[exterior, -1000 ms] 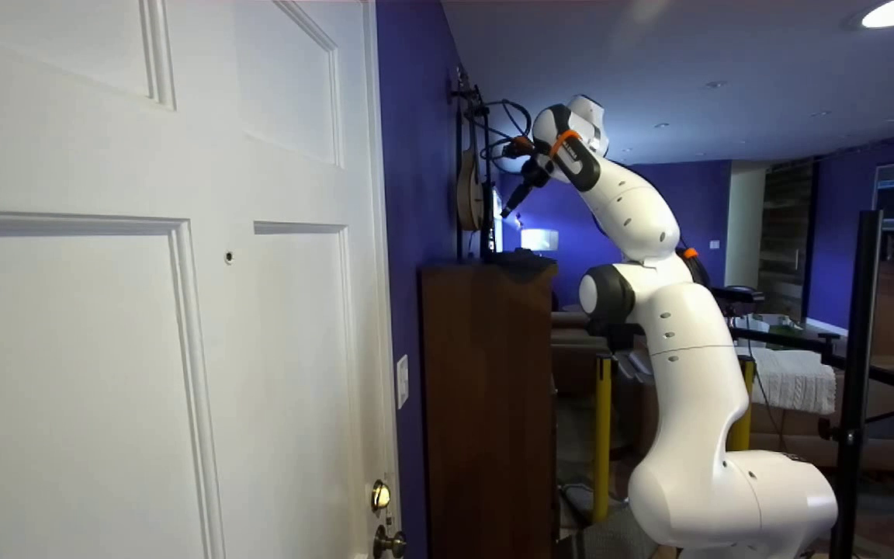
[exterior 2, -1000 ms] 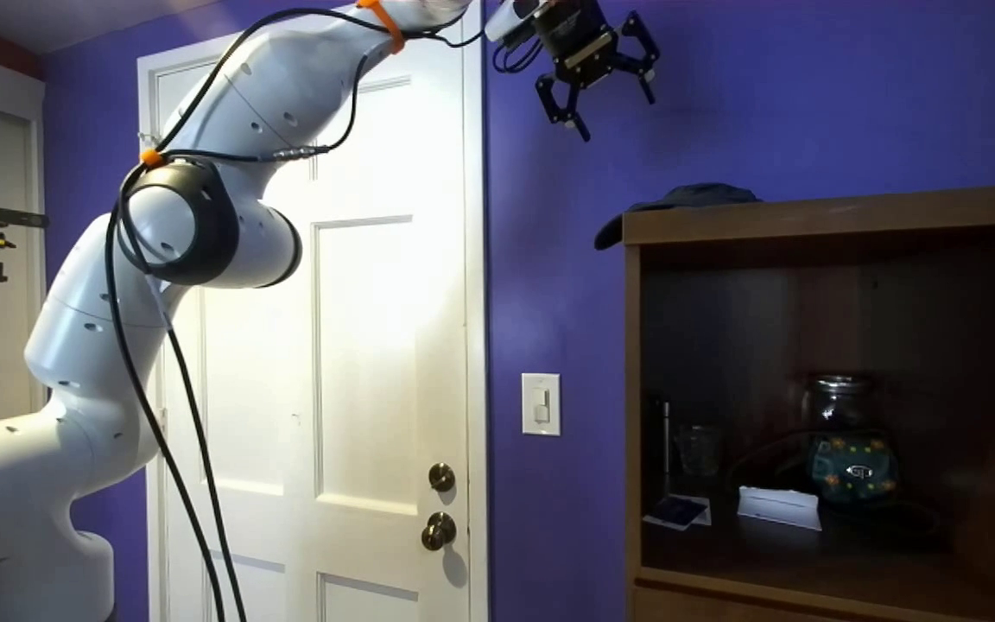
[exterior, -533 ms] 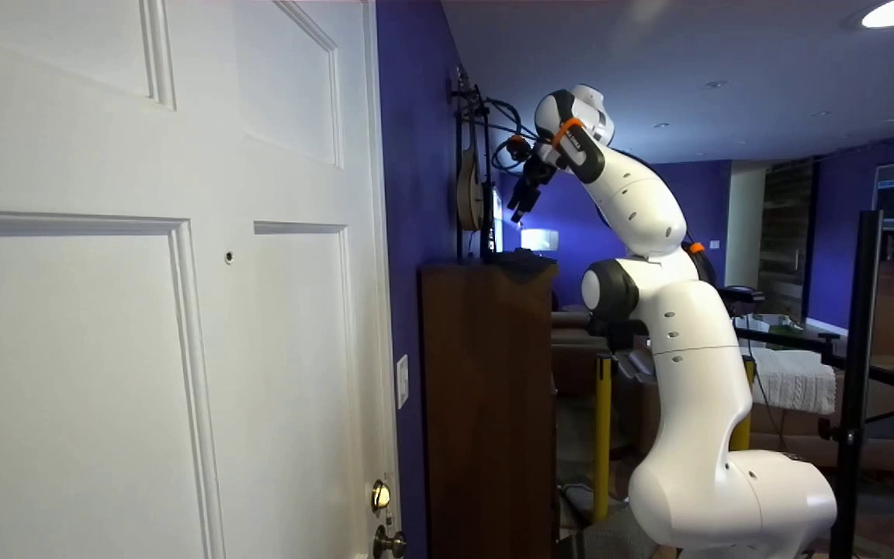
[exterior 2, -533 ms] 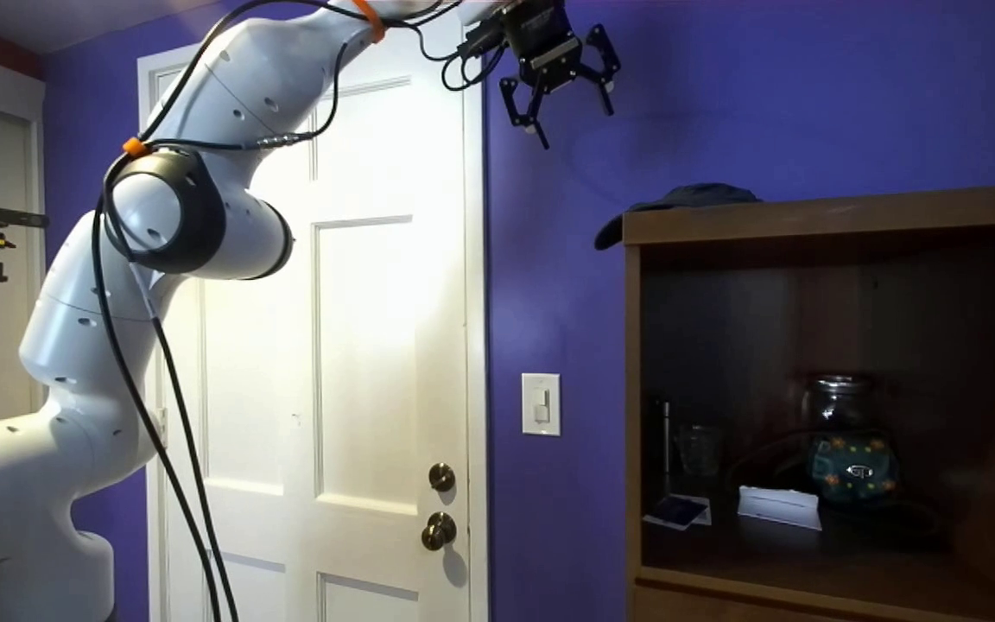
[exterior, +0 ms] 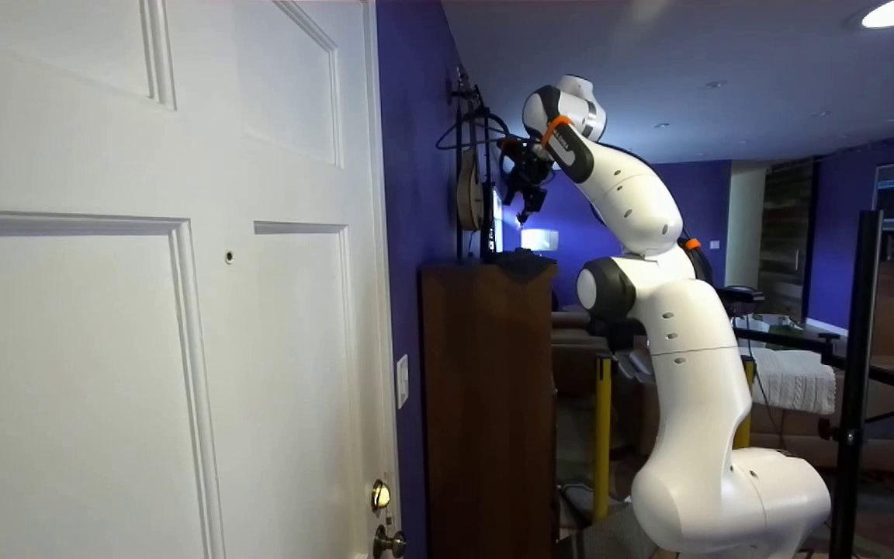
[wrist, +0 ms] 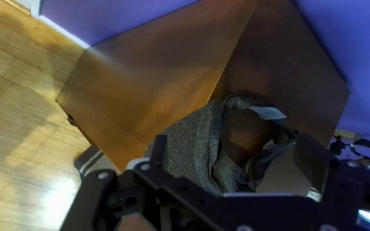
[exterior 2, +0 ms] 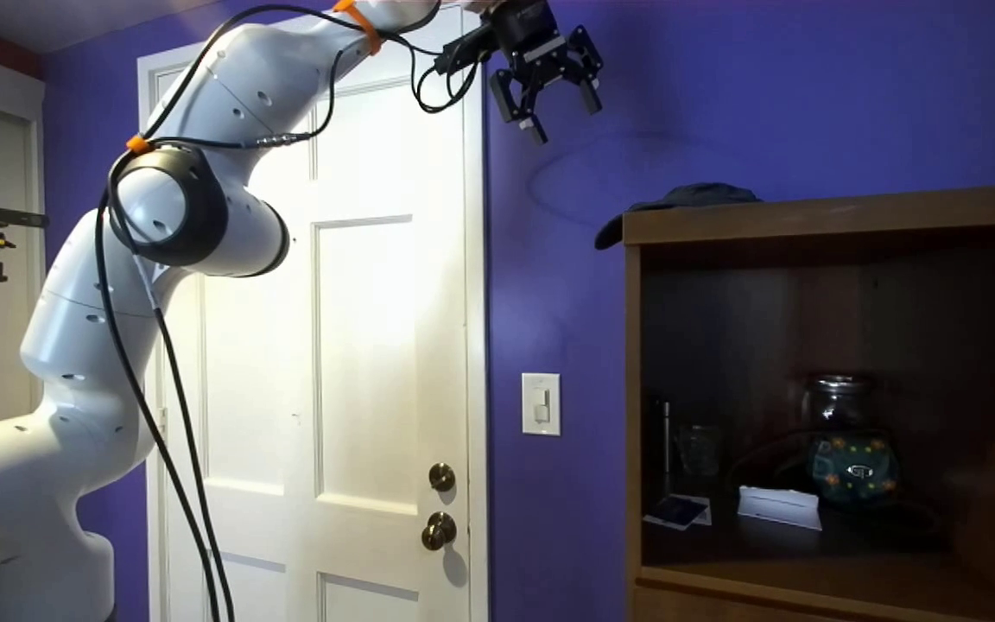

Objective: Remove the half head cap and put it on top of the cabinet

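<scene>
A dark grey cap (exterior 2: 698, 196) lies on the flat top of the brown wooden cabinet (exterior 2: 843, 216), its brim hanging past the edge. In an exterior view the cap (exterior: 524, 264) is a low dark shape on the cabinet (exterior: 486, 404). In the wrist view the cap (wrist: 185, 144) shows an opening with the cabinet top (wrist: 275, 54) visible through it. My gripper (exterior 2: 565, 119) is open and empty, above and apart from the cap, up and to its left in that view. The gripper also shows in an exterior view (exterior: 527, 211). In the wrist view its fingers (wrist: 234, 144) hide part of the cap.
A purple wall stands behind the cabinet, with a guitar-like instrument (exterior: 470, 190) hung above it. The white door (exterior 2: 368, 345) is beside the cabinet. A jar (exterior 2: 839, 402), a green bag (exterior 2: 852, 466) and a white card (exterior 2: 778, 507) stand inside the cabinet.
My gripper has moved left in an exterior view and turned, so both fingers show apart in the side-on exterior view. It stays open. The cap has not moved.
</scene>
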Robot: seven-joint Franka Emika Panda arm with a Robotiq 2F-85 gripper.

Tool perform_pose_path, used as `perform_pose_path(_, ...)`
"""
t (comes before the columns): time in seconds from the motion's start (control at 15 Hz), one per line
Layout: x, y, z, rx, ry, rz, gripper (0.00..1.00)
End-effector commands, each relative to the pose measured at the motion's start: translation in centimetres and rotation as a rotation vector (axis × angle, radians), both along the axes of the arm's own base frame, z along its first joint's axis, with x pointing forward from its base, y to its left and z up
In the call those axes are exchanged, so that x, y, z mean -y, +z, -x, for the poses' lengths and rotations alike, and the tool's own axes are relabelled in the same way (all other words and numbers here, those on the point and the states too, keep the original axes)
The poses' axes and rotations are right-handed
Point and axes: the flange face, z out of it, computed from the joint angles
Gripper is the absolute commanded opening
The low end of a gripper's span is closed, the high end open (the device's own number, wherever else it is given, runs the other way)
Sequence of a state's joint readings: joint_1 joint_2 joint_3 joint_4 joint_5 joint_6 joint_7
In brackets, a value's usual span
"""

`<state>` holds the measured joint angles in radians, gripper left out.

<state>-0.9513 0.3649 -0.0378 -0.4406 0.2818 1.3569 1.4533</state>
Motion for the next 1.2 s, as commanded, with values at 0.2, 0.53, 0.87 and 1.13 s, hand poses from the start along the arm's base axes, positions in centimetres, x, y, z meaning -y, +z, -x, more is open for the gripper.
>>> perform_pose_path(0.2, -1.8, 0.9, -0.7, -0.129, 0.189, 0.184, 1.0)
perform_pose_path(0.53, -2.5, 0.9, -1.4, -0.179, 0.319, 0.254, 1.0)
perform_pose_path(0.87, -2.3, 0.4, -2.1, -0.176, 0.372, 0.257, 1.0)
perform_pose_path(1.13, -2.2, 0.3, -2.1, -0.178, 0.37, 0.256, 1.0)
